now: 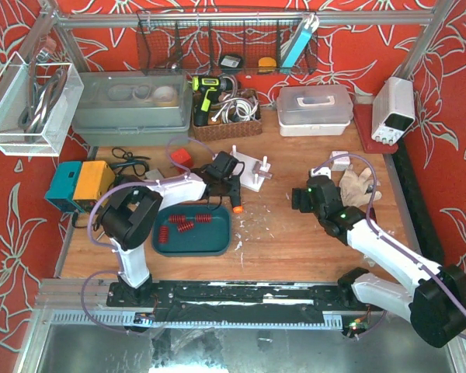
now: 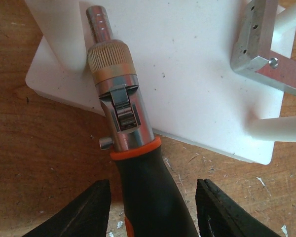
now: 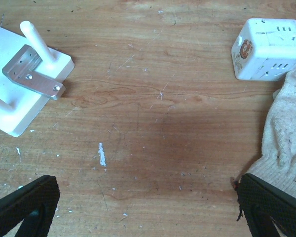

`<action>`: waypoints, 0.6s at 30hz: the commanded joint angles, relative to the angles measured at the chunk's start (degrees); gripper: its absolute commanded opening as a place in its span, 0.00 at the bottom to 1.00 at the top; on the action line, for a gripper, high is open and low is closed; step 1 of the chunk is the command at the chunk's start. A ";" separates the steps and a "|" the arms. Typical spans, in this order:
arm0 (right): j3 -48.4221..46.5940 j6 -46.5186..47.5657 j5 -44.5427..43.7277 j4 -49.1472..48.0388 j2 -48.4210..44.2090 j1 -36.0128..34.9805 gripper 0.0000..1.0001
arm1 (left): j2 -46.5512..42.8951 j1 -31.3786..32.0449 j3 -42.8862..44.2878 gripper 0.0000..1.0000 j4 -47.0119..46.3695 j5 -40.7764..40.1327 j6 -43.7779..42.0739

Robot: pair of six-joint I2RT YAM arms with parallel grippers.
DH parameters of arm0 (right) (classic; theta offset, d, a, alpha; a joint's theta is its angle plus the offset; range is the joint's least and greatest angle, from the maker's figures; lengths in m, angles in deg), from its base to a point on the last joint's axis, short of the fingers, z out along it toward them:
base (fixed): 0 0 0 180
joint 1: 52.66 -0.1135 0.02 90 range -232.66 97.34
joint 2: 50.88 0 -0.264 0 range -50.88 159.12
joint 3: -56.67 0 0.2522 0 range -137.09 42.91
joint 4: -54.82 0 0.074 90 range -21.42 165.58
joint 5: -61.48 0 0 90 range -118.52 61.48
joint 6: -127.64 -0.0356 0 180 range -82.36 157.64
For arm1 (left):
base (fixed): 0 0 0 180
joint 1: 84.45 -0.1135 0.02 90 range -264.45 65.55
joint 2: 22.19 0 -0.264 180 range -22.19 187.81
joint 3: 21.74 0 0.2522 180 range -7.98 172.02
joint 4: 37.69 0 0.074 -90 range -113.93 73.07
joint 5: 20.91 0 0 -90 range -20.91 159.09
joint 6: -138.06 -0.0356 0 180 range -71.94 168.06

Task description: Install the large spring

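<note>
Several red springs (image 1: 185,225) lie in a teal tray (image 1: 217,242) near the left arm. The white peg fixture (image 1: 254,172) stands behind it and shows in the left wrist view (image 2: 197,74) and the right wrist view (image 3: 15,106), with an aluminium bracket (image 3: 32,75). A screwdriver (image 2: 138,163) with a black and orange handle lies with its metal shaft over the fixture's base. My left gripper (image 2: 153,185) is open, its fingers either side of the handle with gaps. My right gripper (image 3: 147,182) is open and empty over bare wood.
A white power cube (image 3: 266,49) and a cream glove (image 3: 286,133) lie to the right of my right gripper. A yellow and teal box (image 1: 81,185) sits at the far left. Bins, a basket and a white box line the back.
</note>
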 commanded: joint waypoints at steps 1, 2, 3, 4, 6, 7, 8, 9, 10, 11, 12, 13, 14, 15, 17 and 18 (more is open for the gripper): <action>0.71 -0.40 -2.05 -0.41 -0.51 -0.49 0.99 | 1.68 0.58 1.50 0.50 0.88 -0.38 0.78; 0.49 -0.41 -2.13 -0.30 -0.32 -0.50 0.99 | 1.95 0.59 1.55 0.50 0.93 -0.38 0.76; 0.45 -0.40 -2.15 -0.17 -0.13 -0.54 0.99 | 2.21 0.59 1.59 0.49 1.02 -0.50 0.80; 0.42 -0.40 -2.15 -0.16 -0.10 -0.49 0.99 | 2.40 0.59 1.60 0.49 1.04 -0.55 0.81; 0.45 -0.32 -2.07 -0.25 -0.11 -0.55 0.99 | 2.88 0.65 1.68 0.48 0.84 -0.41 0.91; 0.51 -0.27 -2.18 -0.24 -0.20 -0.55 0.99 | 3.06 0.68 1.67 0.48 0.64 -0.27 0.91; 0.53 -0.23 -2.24 -0.22 -0.23 -0.55 0.99 | 3.31 0.68 1.80 0.47 0.55 -0.15 0.95; 0.49 -0.22 -2.39 -0.19 -0.19 -0.53 0.99 | 3.53 0.75 1.92 0.47 0.51 -0.06 0.87; 0.48 -0.14 -2.40 -0.13 -0.18 -0.52 0.99 | 3.79 0.76 2.01 0.45 0.44 -0.03 0.83; 0.38 -0.13 -2.41 -0.09 -0.20 -0.59 0.99 | 4.01 0.84 2.08 0.44 0.43 -0.03 0.81; 0.38 -0.20 -2.45 -0.05 -0.18 -0.64 0.99 | 4.27 0.85 2.09 0.43 0.43 0.01 0.68; 0.36 -0.22 -2.57 -0.15 -0.18 -0.63 0.99 | 4.45 0.85 2.20 0.41 0.43 0.04 0.78; 0.36 -0.22 -2.79 -0.17 -0.09 -0.62 0.99 | 4.49 0.85 2.28 0.40 0.43 0.06 0.78; 0.36 -0.22 -2.94 0.00 0.11 -0.64 0.99 | 4.59 0.92 2.36 0.38 0.43 0.12 0.79; 0.15 -0.23 -3.19 0.44 0.29 -0.64 0.99 | 4.68 0.98 2.49 0.35 0.43 0.23 0.83; -0.04 -0.27 -3.20 0.68 0.30 -0.64 0.99 | 4.69 1.06 2.56 0.35 0.43 0.16 0.80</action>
